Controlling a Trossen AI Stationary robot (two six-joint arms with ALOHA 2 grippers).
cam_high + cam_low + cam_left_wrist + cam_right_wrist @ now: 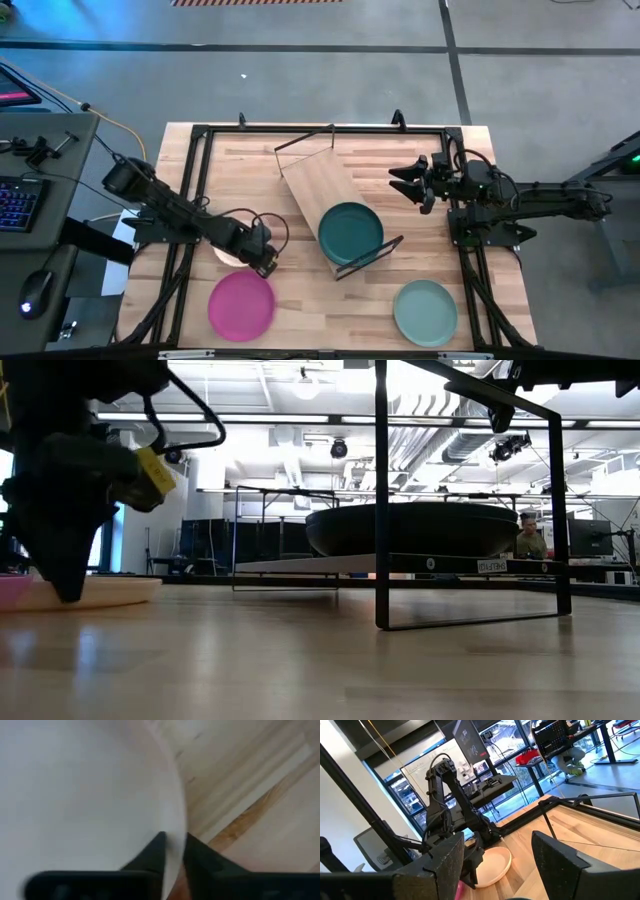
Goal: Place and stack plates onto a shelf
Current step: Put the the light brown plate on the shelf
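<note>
My left claw [262,262] pinches the cream plate's [492,865] rim at lower left of the high view.
One teal plate [350,232] sits on the shelf [315,185]; cream, pink [240,305] and sage [425,311] remain. Right claw [408,182] waits open, upper right.

We see the shelf [322,201] lying askew mid-table, its far half bare while the teal plate [350,231] fills the near half. Bare tabletop [240,170] lies open left of the shelf. Our left gripper [262,263] crowds the gap between cream plate [492,865] and pink plate [241,305].
</note>
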